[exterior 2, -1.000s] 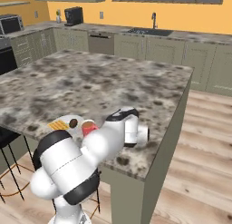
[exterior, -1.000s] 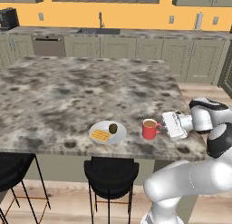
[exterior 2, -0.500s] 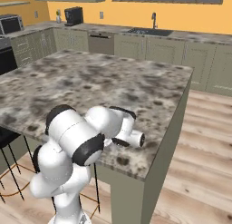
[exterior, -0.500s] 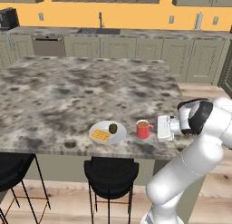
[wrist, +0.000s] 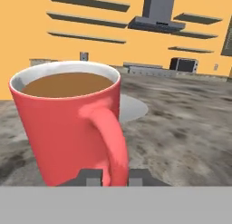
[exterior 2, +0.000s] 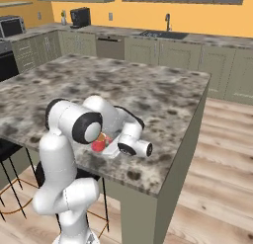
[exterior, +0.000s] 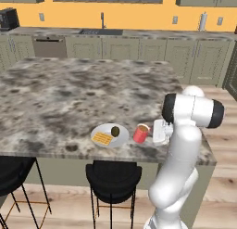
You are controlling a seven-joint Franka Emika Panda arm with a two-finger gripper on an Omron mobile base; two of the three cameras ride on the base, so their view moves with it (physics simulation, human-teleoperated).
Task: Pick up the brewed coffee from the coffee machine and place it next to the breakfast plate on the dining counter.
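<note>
Standing across the middle of the kitchen, the island counter [exterior: 69, 93] carries everything that matters, and its near edge, by the black stools [exterior: 113, 177], is where the breakfast setting sits so that a seated person could reach it. The arm [exterior: 190, 130] folds down low over that same edge, its hand laid almost level with the marble, which suits sliding a cup onto the top without tipping it. The plate [exterior: 109, 135], with its yellow waffle square and dark round piece, lies near the edge, and the red mug [exterior: 141, 134] is tilted just beside it on the arm's side, coffee inside. That looks like the asked-for spot, so the job seems nearly done.

The claw [wrist: 111, 177] comes at the mug from the handle side. In the hand view the handle [wrist: 108, 141] runs down between the two dark fingertips [wrist: 90, 177], which sit close on either side of it. The jaws are nearly closed around the handle; whether they grip it or have just let go, I cannot tell.
</note>
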